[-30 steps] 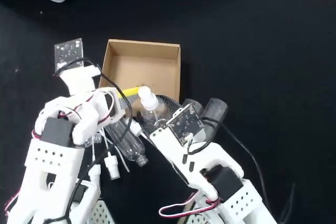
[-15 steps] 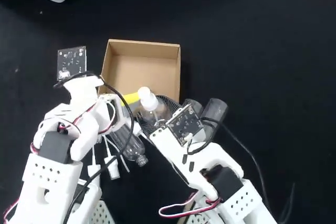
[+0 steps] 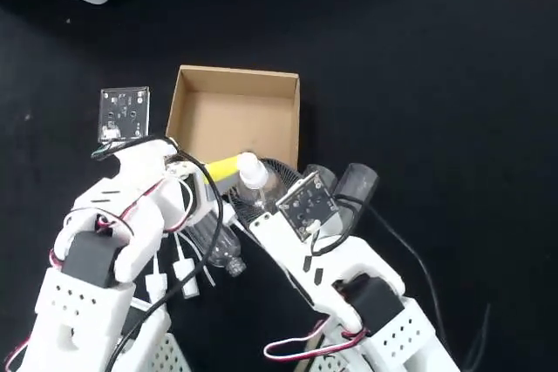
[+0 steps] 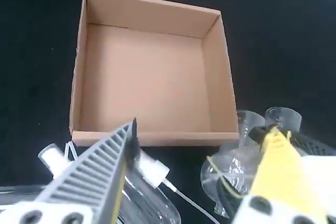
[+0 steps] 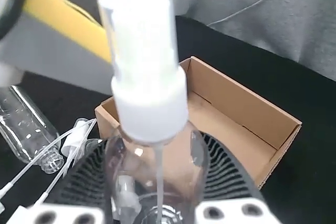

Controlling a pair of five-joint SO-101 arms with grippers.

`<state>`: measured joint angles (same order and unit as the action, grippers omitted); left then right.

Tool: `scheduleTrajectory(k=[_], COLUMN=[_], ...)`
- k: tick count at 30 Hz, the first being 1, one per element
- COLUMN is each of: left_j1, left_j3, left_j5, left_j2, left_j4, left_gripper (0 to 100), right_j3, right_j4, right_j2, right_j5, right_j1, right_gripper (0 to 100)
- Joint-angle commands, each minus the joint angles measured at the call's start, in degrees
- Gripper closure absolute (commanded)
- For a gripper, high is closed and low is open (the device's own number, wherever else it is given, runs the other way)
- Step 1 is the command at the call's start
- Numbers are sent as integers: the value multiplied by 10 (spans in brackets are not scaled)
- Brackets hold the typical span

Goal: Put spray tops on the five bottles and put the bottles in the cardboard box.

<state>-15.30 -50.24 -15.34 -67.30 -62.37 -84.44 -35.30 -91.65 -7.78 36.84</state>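
Observation:
My right gripper (image 5: 157,174) is shut on a clear bottle (image 5: 152,166) that stands upright with a white spray top (image 5: 144,72) on its neck. In the high view this bottle (image 3: 258,187) stands just in front of the cardboard box (image 3: 234,115), which is empty. My left gripper (image 4: 202,132) is open and hangs over the box's near wall (image 4: 152,139). Its yellow finger (image 3: 220,166) lies beside the spray top (image 3: 252,168). A bare bottle (image 3: 214,237) lies on the table below the left arm.
Loose spray tops (image 3: 186,280) with thin tubes lie near the left arm's base. Two more clear bottles (image 3: 356,182) lie to the right of the held one. Black table stretches free to the right and behind the box.
The left arm has turned its wrist a little, and its yellow finger still sits beside the spray top. The held bottle's top has shifted slightly right.

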Motion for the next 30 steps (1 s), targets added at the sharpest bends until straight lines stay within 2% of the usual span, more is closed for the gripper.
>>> scheduleTrajectory(k=[1, 17, 27, 30], left_j1=[-31, -49, 128, 181], left_j3=[-3, -18, -18, -19], left_j5=[12, 13, 15, 37], left_j2=[-18, -19, -87, -113], left_j4=[-3, -2, -1, -2], left_gripper=[636, 636, 632, 636], right_j3=[6, 6, 5, 5], right_j4=[11, 11, 10, 10], right_j2=[-9, -9, -14, -14], right_j5=[-5, -5, -5, -5], right_j1=[11, 11, 9, 9], right_gripper=[949, 949, 949, 949])
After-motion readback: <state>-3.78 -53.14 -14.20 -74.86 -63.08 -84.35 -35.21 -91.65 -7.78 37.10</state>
